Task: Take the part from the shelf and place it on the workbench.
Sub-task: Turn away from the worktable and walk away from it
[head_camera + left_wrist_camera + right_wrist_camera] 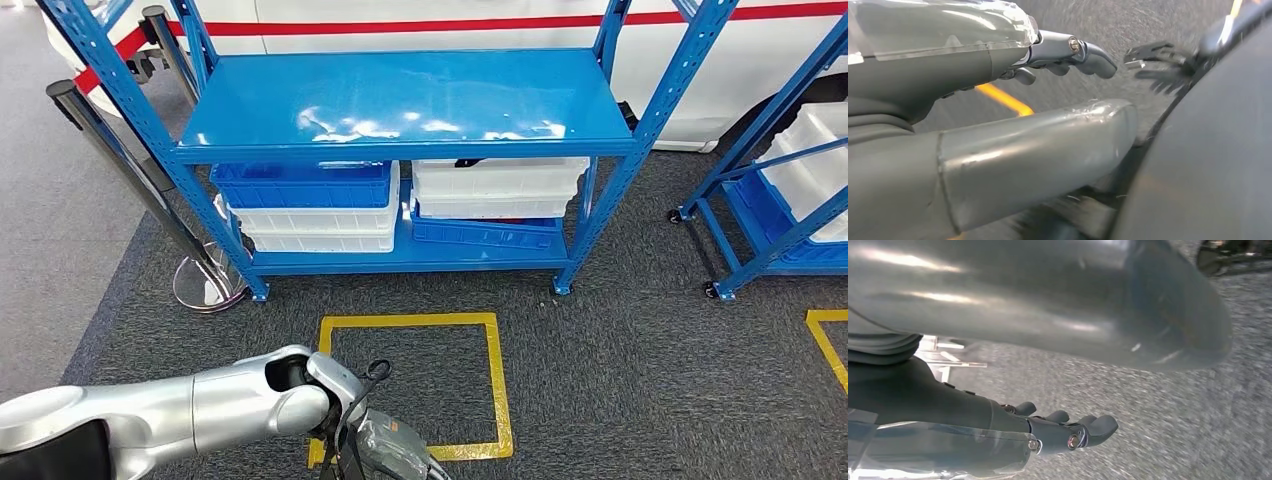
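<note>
Grey carpet [620,380] fronts my blue shelf [400,105]; I can't pick out the part among its stacked bins [320,205]. Left hand [1068,55] and right hand [1068,432] hang loosely spread, holding nothing. Stanchion [130,165] stands beside.

A warehouse-like workshop: blue steel shelving [400,110] holding stacked plastic crates [310,215], yellow floor tape [495,380] marking stations

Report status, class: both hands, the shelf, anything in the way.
Left hand open, holding nothing. Right hand open, holding nothing. Blue shelf ahead, top bare, bins below; part not identifiable. Stanchion beside its left leg.
</note>
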Available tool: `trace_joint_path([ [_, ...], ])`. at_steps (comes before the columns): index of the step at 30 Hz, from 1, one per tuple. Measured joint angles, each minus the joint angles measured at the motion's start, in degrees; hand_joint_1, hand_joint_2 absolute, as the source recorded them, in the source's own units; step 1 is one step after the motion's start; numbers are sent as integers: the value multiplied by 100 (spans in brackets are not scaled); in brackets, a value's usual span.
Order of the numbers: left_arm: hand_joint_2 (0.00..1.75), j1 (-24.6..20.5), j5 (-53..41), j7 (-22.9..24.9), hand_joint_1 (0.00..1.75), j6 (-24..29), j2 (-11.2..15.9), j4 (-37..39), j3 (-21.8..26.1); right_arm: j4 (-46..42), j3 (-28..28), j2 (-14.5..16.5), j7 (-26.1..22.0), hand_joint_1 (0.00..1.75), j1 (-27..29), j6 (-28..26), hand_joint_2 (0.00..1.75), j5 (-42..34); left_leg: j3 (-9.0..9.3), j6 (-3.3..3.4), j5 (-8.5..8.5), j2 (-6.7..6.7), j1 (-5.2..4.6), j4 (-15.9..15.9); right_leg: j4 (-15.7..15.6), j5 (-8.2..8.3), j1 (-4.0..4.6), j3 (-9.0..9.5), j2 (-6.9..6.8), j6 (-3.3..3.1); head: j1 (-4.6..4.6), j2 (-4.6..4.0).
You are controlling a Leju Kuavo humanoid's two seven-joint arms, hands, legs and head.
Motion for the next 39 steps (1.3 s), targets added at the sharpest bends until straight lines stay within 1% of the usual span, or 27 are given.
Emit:
trace_joint_path([
  [3, 0, -516, -1162, -472, 0, -348, -259, -298, 5, 95, -119, -26, -541, 0, -61, 14, 0, -37, -5, 7, 4, 0, 0, 5, 0, 5, -1, 4, 0, 5, 2, -1],
  [7, 0, -1007, -2668, -1128, 0, -233, -492, -770, 22, 149, -215, -21, -1569, 0, -156, 124, 0, 44, -5, 7, 4, 11, 0, 6, 0, 11, -4, 4, 14, 11, 2, -1],
  [8, 0, -1106, -2974, -1247, 0, -216, -535, -893, 26, 157, -218, -8, -1739, 0, -208, 150, 0, 109, -3, 7, 4, 12, -1, 6, -1, 12, -4, 4, 16, 12, 3, -1],
  [10, 0, -1238, -3302, -1334, 0, -243, -603, -1075, 27, 163, -216, 37, -1929, 0, -337, 163, 0, 252, 2, 7, 4, 18, -1, 7, -1, 12, -4, 3, 21, 12, 2, -1],
  [15, 0, -1362, -3468, -1337, 0, -294, -660, -1239, 27, 163, -207, 142, -2007, 0, -556, 147, 0, 386, 4, 8, 4, 18, -1, 9, -2, 12, -3, 3, 17, 12, 1, -1],
  [21, 0, -1390, -3482, -1334, 0, -481, -684, -1281, 27, 164, -179, 194, -2078, 0, -607, 188, 0, 549, 2, 8, 4, 19, -1, 8, -1, 12, -2, 3, 18, 12, 1, -1],
  [23, 0, -1412, -3420, -1305, 0, -815, -698, -1312, 26, 164, -161, 217, -2089, 0, -627, 208, 0, 621, 2, 8, 4, 20, -1, 8, -1, 12, -2, 3, 18, 12, 0, -1],
  [25, 0, -1424, -3327, -1252, 0, -1523, -722, -1344, 22, 164, -148, 239, -2157, 0, -658, 234, 0, 700, 2, 8, 4, 20, -1, 8, -2, 12, -3, 4, 19, 12, 0, -1],
  [27, 0, -1337, -3156, -1231, 0, -2201, -742, -1234, 16, 162, -139, 256, -2265, 0, -714, 276, 0, 793, 4, 8, 4, 22, -2, 8, -2, 12, -5, 5, 23, 13, -1, 0],
  [28, 0, -1236, -2994, -1237, 0, -2335, -742, -1111, 13, 162, -127, 264, -2313, 0, -751, 301, 0, 844, 5, 8, 4, 24, -2, 8, -2, 12, -5, 5, 28, 13, -3, -1],
  [29, 0, -1110, -2776, -1246, 0, -2325, -727, -963, 10, 161, -110, 275, -2351, 0, -791, 322, 0, 890, 6, 8, 4, 26, -2, 8, -2, 13, -5, 5, 32, 13, -4, -1],
  [30, 0, -967, -2525, -1254, 0, -2194, -702, -809, 8, 160, -91, 286, -2379, 0, -830, 339, 0, 927, 8, 8, 4, 28, -2, 8, -2, 13, -5, 5, 34, 14, -6, -2],
  [32, 87, -721, -1913, -1276, 0, -1888, -655, -518, 8, 157, -60, 309, -2410, 0, -890, 354, 0, 974, 6, 8, 5, 25, -2, 9, -2, 14, -3, 5, 29, 14, -6, -2],
  [34, 87, -565, -788, -1352, 0, -1731, -646, -327, 24, 155, -49, 327, -2422, 0, -934, 358, 0, 990, 2, 9, 5, 19, -1, 10, -1, 13, -2, 4, 19, 14, -6, -2],
  [36, 0, -461, 396, -1346, 0, -1661, -667, -228, 60, 153, -45, 337, -2426, 0, -970, 357, 0, 991, 1, 9, 6, 18, -1, 10, -1, 13, -2, 5, 19, 14, -2, -2],
  [37, 0, -408, 747, -1296, 0, -1631, -679, -179, 73, 152, -44, 340, -2427, 0, -982, 357, 0, 992, 2, 9, 5, 19, 0, 10, -1, 13, -2, 5, 22, 14, 2, -2],
  [39, 0, -326, 998, -1250, 0, -1613, -687, -90, 80, 151, -43, 343, -2428, 0, -991, 357, 0, 994, 1, 9, 5, 21, 0, 10, -2, 13, -3, 4, 26, 14, 10, -1],
])
